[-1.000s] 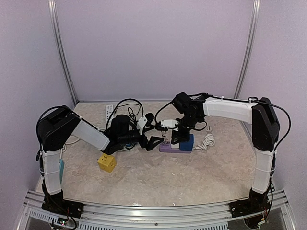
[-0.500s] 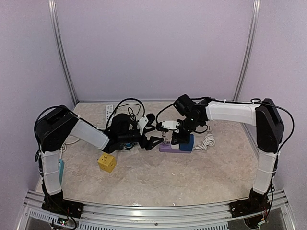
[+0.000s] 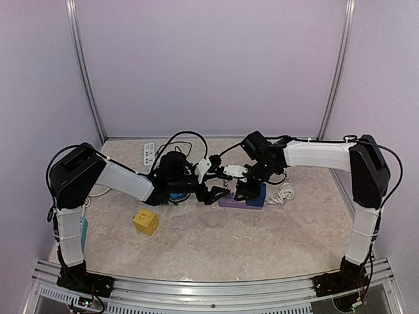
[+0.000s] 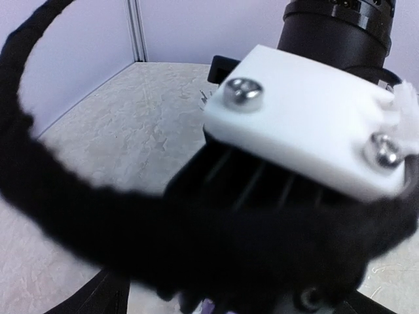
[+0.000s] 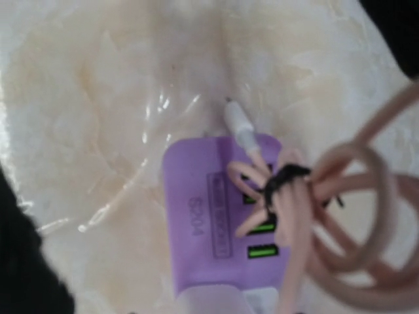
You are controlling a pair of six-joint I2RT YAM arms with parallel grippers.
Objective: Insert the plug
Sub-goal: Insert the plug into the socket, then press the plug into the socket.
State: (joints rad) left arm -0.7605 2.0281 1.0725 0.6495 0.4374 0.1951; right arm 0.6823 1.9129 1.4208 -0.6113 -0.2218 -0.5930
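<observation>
A purple USB hub point(image 3: 230, 201) with a blue end point(image 3: 257, 194) lies mid-table. In the right wrist view the hub point(image 5: 200, 229) shows green ports, and a tied pinkish cable point(image 5: 298, 209) lies across it, its plug tip point(image 5: 237, 122) at the hub's far edge. My left gripper point(image 3: 213, 191) is right beside the hub's left end, fingers spread and empty. A black cable point(image 4: 78, 216) and the right wrist's white plate point(image 4: 308, 124) fill the left wrist view. My right gripper point(image 3: 246, 187) sits over the hub's purple part. Its jaws are hidden.
A yellow socket cube point(image 3: 145, 222) sits at front left. A white strip point(image 3: 149, 153) lies at the back left. A white coiled cable point(image 3: 285, 193) lies right of the hub. Black cables point(image 3: 180, 140) loop behind the left gripper.
My left gripper has moved right, up to the hub's left end. My right gripper has stayed over the hub's purple part.
</observation>
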